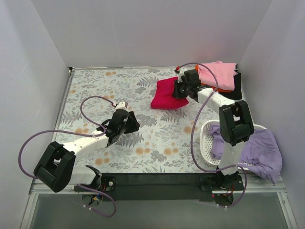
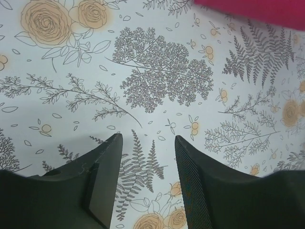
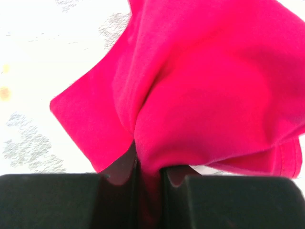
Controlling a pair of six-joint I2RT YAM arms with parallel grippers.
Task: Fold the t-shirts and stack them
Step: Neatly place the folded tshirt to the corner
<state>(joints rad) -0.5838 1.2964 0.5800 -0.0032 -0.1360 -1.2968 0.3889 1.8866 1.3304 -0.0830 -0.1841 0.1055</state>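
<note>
Right wrist view only: right gripper (image 3: 147, 164) tight on crimson t-shirt (image 3: 205, 86); left gripper (image 2: 147, 139) spread.

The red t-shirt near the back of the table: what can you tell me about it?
The red t-shirt is plain crimson, soft-looking cloth, folded into a rough squarish bundle with rumpled creases and a stitched hem showing. It is held over the flowered table, toward the far right, left of a pile topped by a pink shirt. The right end effector is shut on a pinched fold at its right edge.
</note>
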